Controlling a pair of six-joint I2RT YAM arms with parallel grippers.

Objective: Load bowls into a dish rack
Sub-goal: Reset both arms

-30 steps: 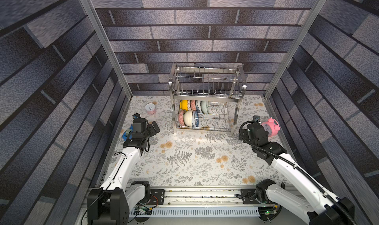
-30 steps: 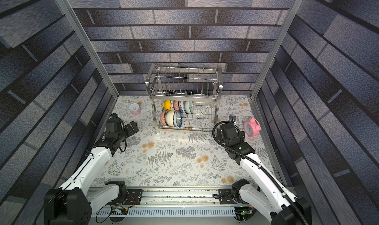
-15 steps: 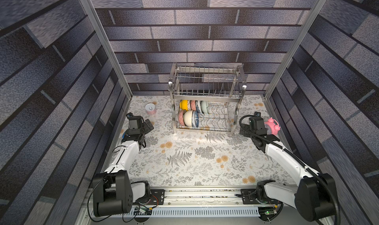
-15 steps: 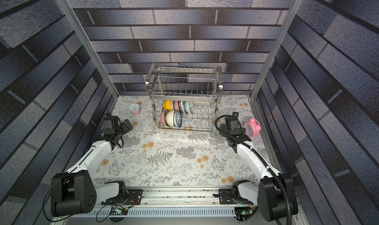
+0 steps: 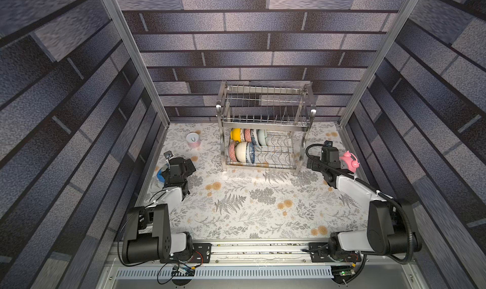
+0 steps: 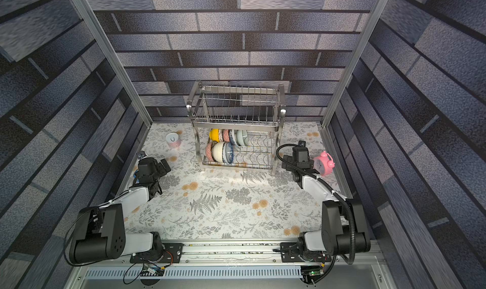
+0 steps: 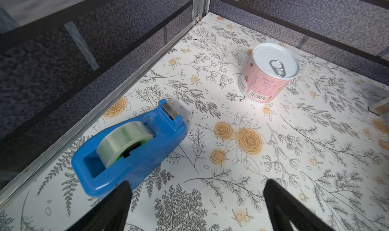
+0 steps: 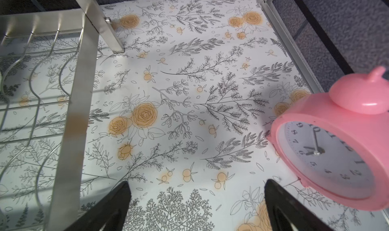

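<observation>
My left hand (image 7: 197,182) wide, empty, near pink can (image 7: 265,82) (barcode visible, label text unreadable), my right hand (image 8: 196,182) wide, empty, beside pink clock (image 8: 328,156), numbered dial.

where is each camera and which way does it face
top views: high over the robot's base, looking down on left arm, right arm, dish rack, bowls
left wrist: on the left arm, facing tape dispenser and can; open left hand shows
right wrist: on the right arm, facing clock and dish rack post; open right hand shows
shared: top views also show can and clock
</observation>
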